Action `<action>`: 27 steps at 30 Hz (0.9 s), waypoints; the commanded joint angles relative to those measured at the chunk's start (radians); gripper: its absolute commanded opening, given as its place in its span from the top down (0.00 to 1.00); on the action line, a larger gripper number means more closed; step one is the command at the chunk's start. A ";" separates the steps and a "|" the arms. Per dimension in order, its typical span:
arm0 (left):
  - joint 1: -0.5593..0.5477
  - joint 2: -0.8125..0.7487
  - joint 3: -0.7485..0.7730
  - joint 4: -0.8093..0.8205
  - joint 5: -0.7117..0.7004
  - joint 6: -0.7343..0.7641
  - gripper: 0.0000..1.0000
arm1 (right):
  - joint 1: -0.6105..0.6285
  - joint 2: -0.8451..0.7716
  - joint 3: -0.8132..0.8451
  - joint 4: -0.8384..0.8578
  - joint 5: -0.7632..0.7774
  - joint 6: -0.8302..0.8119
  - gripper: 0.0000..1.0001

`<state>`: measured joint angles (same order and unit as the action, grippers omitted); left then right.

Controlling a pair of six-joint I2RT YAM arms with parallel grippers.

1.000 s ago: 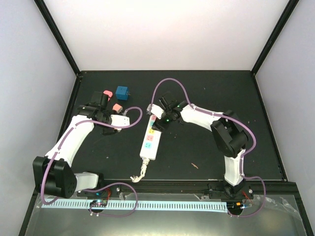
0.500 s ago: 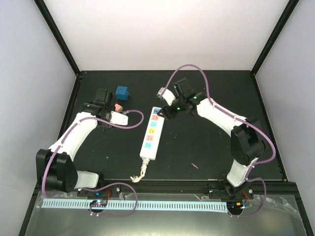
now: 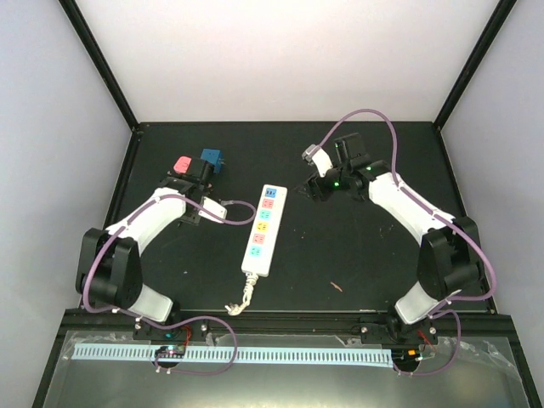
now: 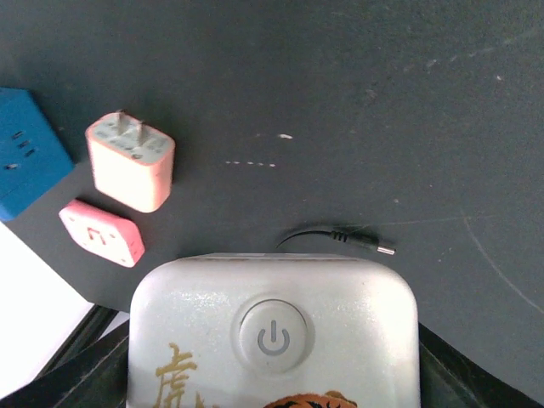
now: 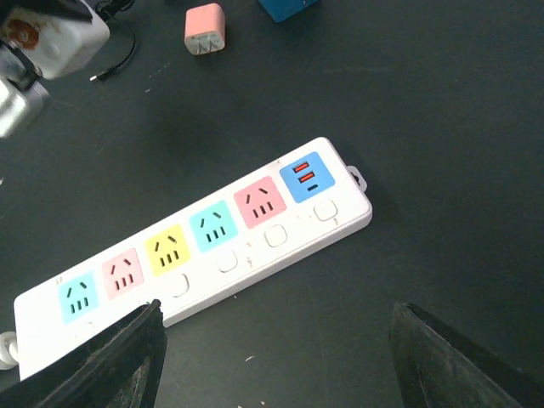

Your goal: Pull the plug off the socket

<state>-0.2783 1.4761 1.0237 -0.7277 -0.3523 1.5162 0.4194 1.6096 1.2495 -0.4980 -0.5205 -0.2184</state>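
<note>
**Strip bare: the risk now is a stray bump**

The right gripper [image 5: 276,323] has its fingers [image 5: 110,357] spread wide with nothing between them. Below and just ahead of them the long white power strip with pastel blue, pink and yellow outlets [image 5: 204,246] lies flat on the black table [image 5: 442,102]. Every outlet shows empty, so the pulling looks done. If this arm dips, a finger could shove the light strip askew.

The left gripper [image 4: 272,374] appears clamped on a white rounded block with a grey power symbol [image 4: 272,314]. A thin black lead [image 4: 340,238] pokes out just beyond the block. Further out to the left lie a pink two-pronged plug [image 4: 132,161], a small flat pink plug [image 4: 102,234] and a blue cube adapter [image 4: 25,161]. A careless release could drop the block onto them or snag the lead.
</note>
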 commanded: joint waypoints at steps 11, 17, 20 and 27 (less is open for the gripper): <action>-0.057 0.149 -0.011 0.056 -0.209 0.029 0.63 | -0.033 -0.026 -0.002 0.022 -0.042 0.022 0.26; -0.069 0.220 -0.003 0.060 -0.272 0.006 0.62 | -0.035 -0.019 -0.003 0.019 -0.048 0.019 0.26; -0.080 0.256 -0.002 0.055 -0.298 -0.013 0.60 | -0.034 -0.015 -0.001 0.019 -0.054 0.019 0.25; -0.095 0.289 0.001 0.059 -0.309 -0.038 0.43 | -0.035 -0.010 -0.001 0.016 -0.066 0.011 0.25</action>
<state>-0.3611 1.7496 1.0100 -0.6792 -0.6044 1.5036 0.3912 1.6081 1.2491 -0.4946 -0.5636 -0.2028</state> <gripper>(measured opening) 0.640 0.748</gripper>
